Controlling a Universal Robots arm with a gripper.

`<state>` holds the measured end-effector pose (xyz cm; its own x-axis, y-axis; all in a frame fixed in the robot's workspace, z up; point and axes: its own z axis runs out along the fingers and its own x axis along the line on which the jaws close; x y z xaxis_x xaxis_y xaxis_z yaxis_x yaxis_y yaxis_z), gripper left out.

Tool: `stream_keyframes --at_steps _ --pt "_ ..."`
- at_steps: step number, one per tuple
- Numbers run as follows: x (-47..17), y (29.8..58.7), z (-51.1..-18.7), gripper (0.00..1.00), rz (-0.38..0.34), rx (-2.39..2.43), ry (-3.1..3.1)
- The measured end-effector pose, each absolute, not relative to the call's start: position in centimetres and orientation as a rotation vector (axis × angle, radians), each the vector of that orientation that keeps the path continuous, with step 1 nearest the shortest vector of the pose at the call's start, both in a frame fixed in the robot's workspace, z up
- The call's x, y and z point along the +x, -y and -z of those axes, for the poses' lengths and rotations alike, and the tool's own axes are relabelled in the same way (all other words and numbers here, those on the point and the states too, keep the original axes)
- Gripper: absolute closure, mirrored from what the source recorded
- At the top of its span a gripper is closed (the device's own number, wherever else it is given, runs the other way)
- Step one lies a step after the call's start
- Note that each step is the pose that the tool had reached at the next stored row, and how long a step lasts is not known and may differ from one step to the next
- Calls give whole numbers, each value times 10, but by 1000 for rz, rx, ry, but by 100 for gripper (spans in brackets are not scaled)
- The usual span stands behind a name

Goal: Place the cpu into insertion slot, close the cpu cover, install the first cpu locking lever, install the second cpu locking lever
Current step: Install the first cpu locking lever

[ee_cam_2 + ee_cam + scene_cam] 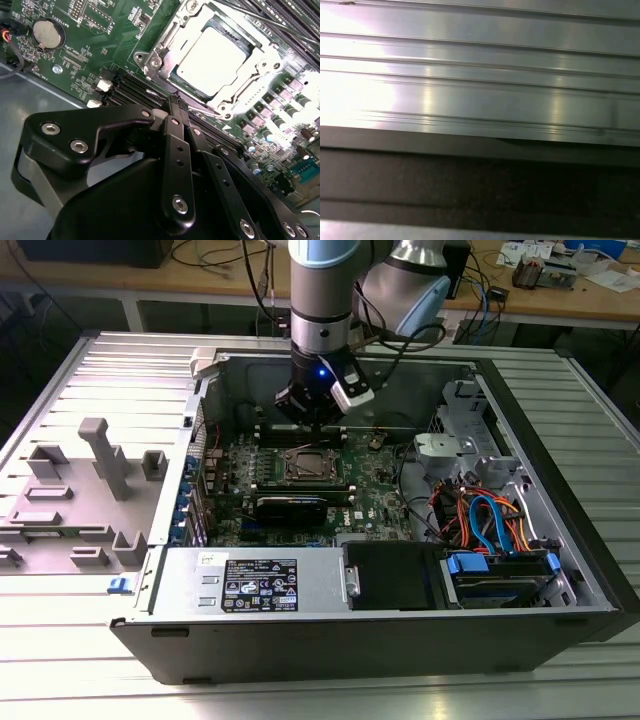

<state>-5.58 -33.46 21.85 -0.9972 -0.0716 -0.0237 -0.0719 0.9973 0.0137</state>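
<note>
1. Gripper (177, 100): fingers pressed together, holding nothing, tips poised just short of the socket's rim in the second wrist view.
2. Cpu (215, 60): pale silver top, seated in the insertion slot (306, 466).
3. Cpu cover (165, 42): silvery frame lying down around the chip.
4. Coin cell (47, 33): on the green board, at ten o'clock from the gripper tips.
5. Computer case (330, 635): lies open on a ribbed metal table (90, 680).

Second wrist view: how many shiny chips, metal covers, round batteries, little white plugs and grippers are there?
cpu: 1
cpu cover: 1
round coin battery: 1
small white connectors: 2
gripper: 1
Total: 6
</note>
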Motion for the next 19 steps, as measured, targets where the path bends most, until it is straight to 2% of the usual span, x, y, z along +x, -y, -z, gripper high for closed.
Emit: stream_keyframes --at_steps 19 --pt "-47 335 -204 89 -23 -108 -3117"
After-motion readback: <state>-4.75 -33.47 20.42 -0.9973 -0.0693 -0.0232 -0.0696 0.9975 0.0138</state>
